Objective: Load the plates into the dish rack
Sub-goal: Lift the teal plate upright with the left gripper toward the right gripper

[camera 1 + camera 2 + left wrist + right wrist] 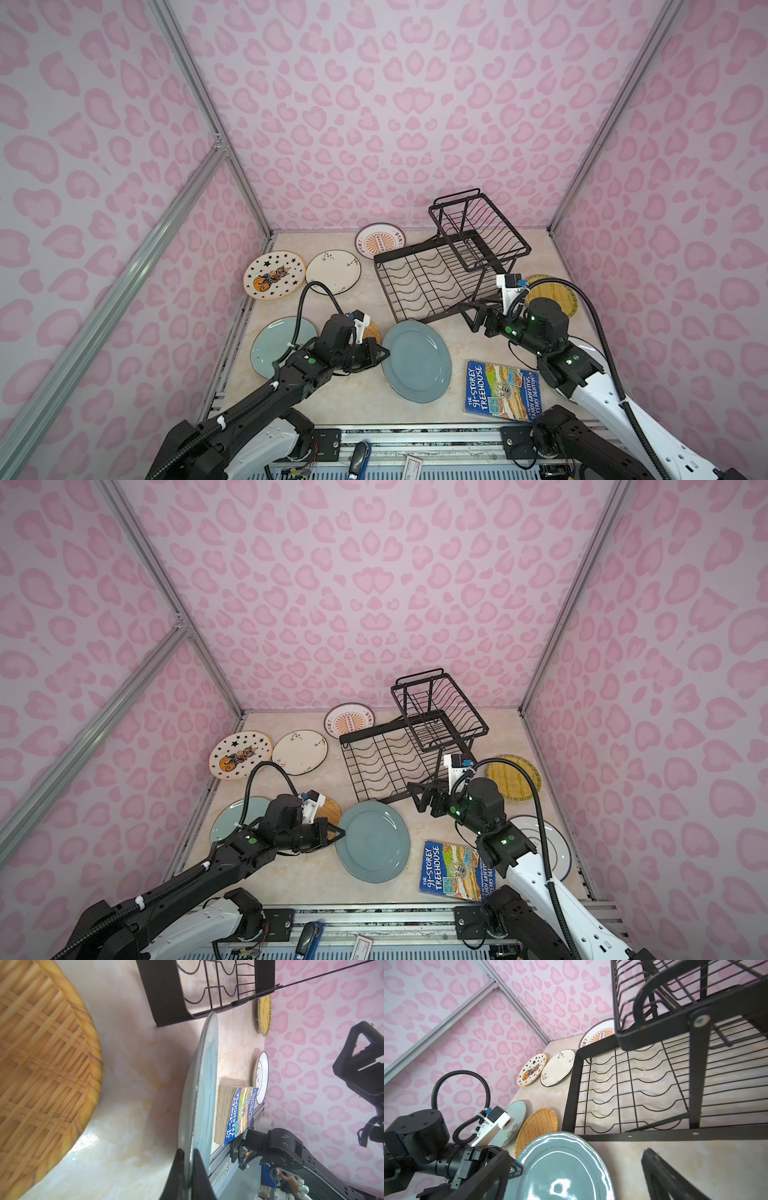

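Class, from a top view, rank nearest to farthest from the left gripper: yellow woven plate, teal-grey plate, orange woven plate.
1. Teal-grey plate: rim in left gripper.
2. Orange woven plate: just beside it.
3. Yellow woven plate: far right.

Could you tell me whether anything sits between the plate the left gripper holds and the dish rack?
Nothing visible does. The teal-grey plate, pinched at its rim by the left gripper, nearly reaches the dish rack's near rail. The right gripper hovers open by the rack's near right corner, beside that path.
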